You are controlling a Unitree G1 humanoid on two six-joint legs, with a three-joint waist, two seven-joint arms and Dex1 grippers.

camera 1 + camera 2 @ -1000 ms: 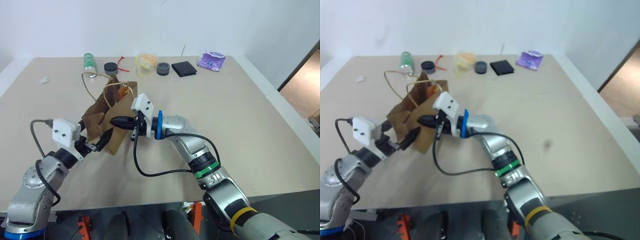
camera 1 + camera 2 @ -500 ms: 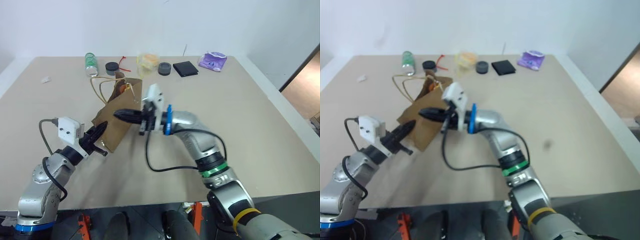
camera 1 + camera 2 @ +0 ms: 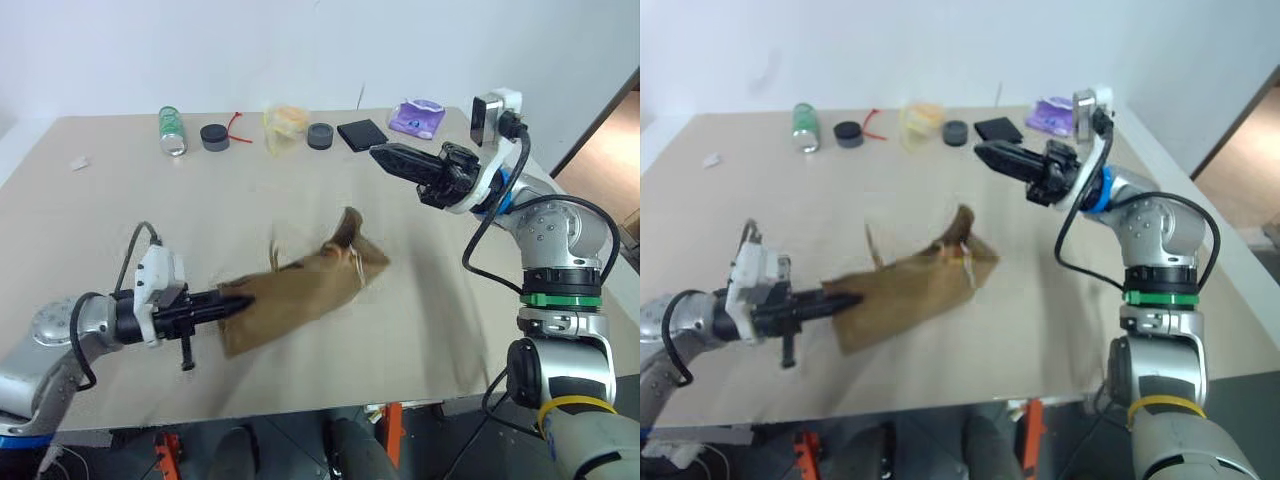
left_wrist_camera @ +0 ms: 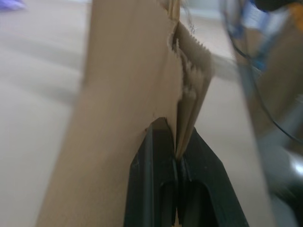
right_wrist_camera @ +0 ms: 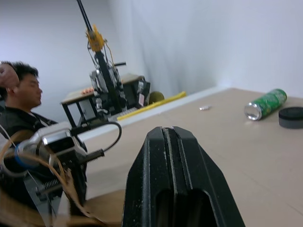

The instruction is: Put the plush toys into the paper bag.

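Paper bag (image 3: 300, 293) flat on table, end clenched in left claw (image 3: 240, 303); right claw (image 3: 385, 155) closed, empty, well apart.

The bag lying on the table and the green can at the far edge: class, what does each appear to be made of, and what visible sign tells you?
The paper bag: matte brown kraft paper, creased, with a serrated rim. The green can: probably metal, with a shiny silvery end.
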